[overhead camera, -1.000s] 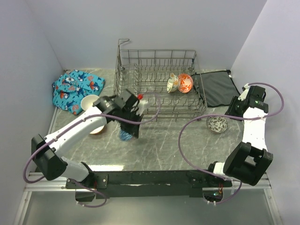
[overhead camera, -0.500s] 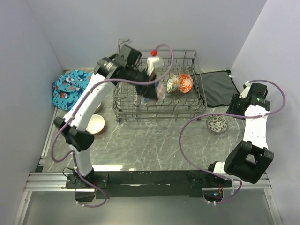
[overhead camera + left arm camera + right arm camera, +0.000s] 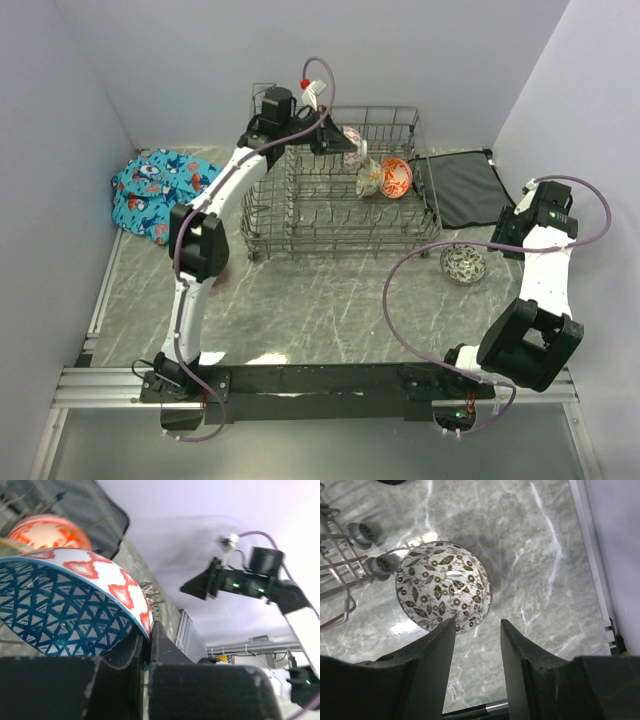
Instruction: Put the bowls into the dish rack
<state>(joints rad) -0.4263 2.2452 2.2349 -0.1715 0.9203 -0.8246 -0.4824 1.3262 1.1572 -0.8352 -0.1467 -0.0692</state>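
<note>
pinching the rim of the blue patterned bowl in the left claw, fingers closed tight on the edge, held tilted at the far side of the dish rack. standing on edge among the tines just beside it, side by side: the cream bowl with orange leaves and the orange-red bowl. hovering with the right claw part open and gripping nothing, above the black-and-white speckled bowl, upright on the bench just outside the rack's near right corner.
</note>
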